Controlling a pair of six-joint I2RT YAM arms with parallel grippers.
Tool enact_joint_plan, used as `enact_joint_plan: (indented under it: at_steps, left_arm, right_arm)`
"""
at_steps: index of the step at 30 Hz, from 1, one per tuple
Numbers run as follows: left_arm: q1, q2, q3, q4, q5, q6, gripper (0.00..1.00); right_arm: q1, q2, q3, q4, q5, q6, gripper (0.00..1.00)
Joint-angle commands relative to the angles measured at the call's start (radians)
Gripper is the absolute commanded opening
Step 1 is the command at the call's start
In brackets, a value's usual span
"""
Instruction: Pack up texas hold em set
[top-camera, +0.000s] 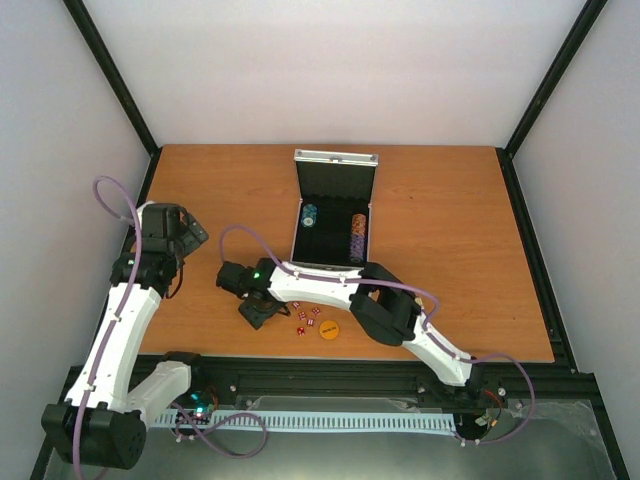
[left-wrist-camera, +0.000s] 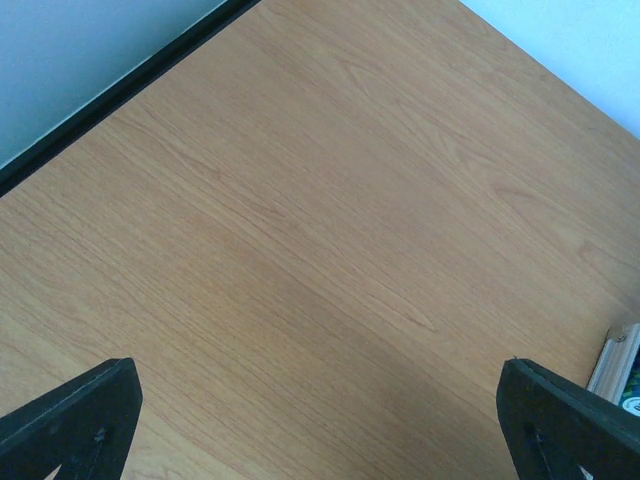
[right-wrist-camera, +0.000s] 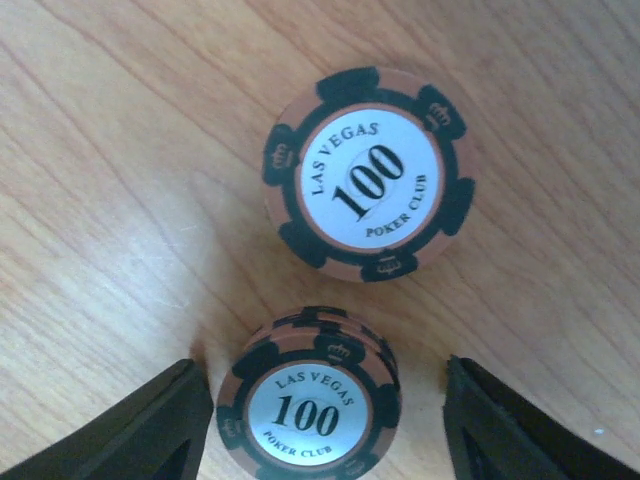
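Observation:
The silver case (top-camera: 296, 214) lies open at the table's back middle, its lid (top-camera: 335, 160) standing up. Inside the black lining lie blue chips (top-camera: 309, 215) and a row of orange chips (top-camera: 357, 238). My right gripper (top-camera: 256, 303) points down left of the red dice (top-camera: 307, 318) and the orange disc (top-camera: 329, 329). In the right wrist view, my right gripper (right-wrist-camera: 322, 378) is open, its fingers standing either side of a short stack of brown-and-black "100" chips (right-wrist-camera: 310, 405), with a gap on the right side. Another such chip (right-wrist-camera: 368, 172) lies flat just beyond. My left gripper (top-camera: 186, 226) is open over bare wood.
Black frame rails edge the table at left (top-camera: 148, 170) and right (top-camera: 525, 230). The left wrist view shows plain wood between the fingers (left-wrist-camera: 70, 420), with a corner of the case (left-wrist-camera: 618, 360) at the right edge.

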Motion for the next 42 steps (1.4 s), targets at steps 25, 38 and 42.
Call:
enact_joint_plan:
  at_steps: [25,38,42]
  left_arm:
    - [0.006,-0.025,-0.024,-0.003,0.001,0.018,1.00]
    - [0.005,-0.032,-0.027,-0.007,-0.001,0.019,1.00]
    - [0.005,-0.033,-0.030,-0.008,0.000,0.019,1.00]
  right_arm:
    - [-0.011,0.014,-0.097,-0.018,0.085,0.020,0.54]
    - [-0.036,0.008,-0.126,0.001,0.093,-0.003,0.38]
    - [-0.036,0.001,-0.138,0.005,0.087,0.002,0.23]
